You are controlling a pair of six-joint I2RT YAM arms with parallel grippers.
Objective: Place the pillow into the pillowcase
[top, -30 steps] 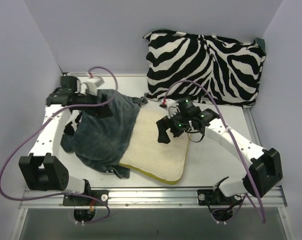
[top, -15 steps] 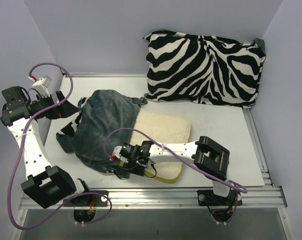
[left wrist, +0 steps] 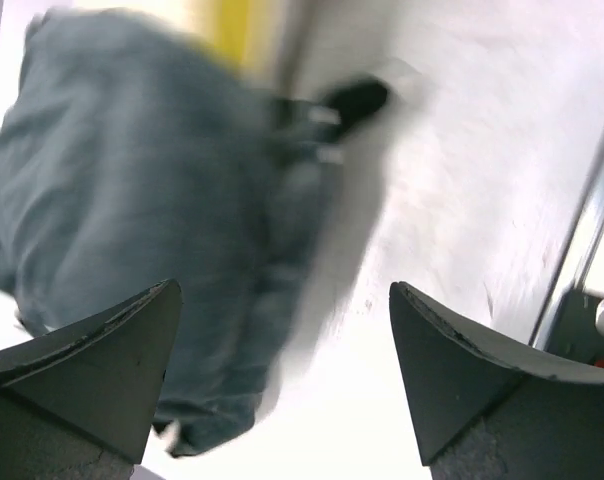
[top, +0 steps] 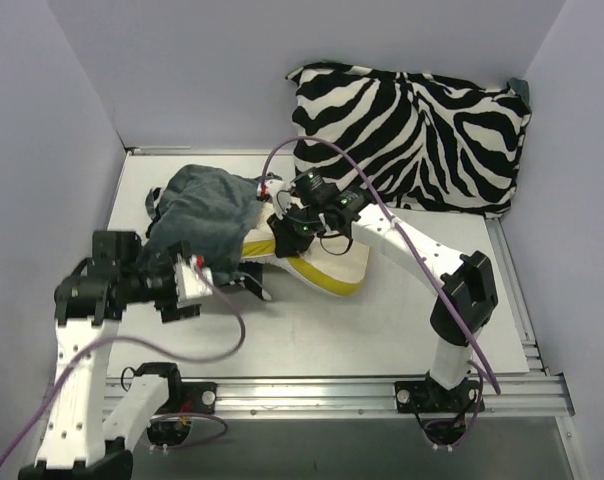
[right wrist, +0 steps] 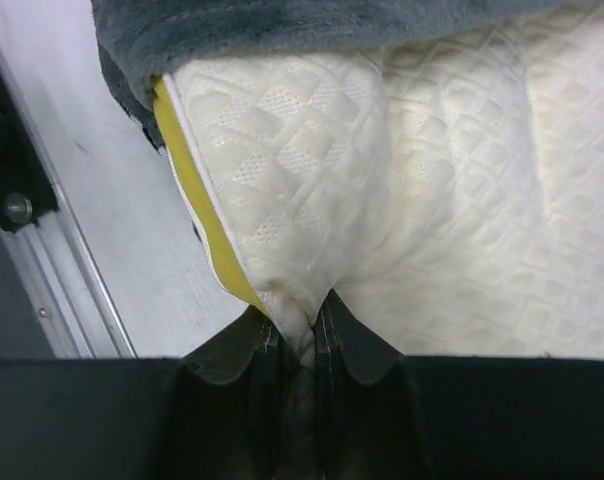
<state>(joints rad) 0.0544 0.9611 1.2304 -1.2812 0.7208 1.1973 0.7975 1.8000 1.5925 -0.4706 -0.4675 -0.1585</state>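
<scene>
Pinching a fold of the pillow (right wrist: 462, 200) beside its yellow piped edge, the right pincer (right wrist: 302, 325) is clamped tight on the quilted fabric. The pillow's other end lies under the grey-teal pillowcase (top: 207, 215) on the worktop (top: 382, 330). The left pincer (left wrist: 284, 300) hangs over the pillowcase's edge, jaws spread wide, holding nothing.

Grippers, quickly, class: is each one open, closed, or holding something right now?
Left gripper: open, jaws wide apart, holding nothing.
Right gripper: closed on a pinched fold of the pillow.
</scene>
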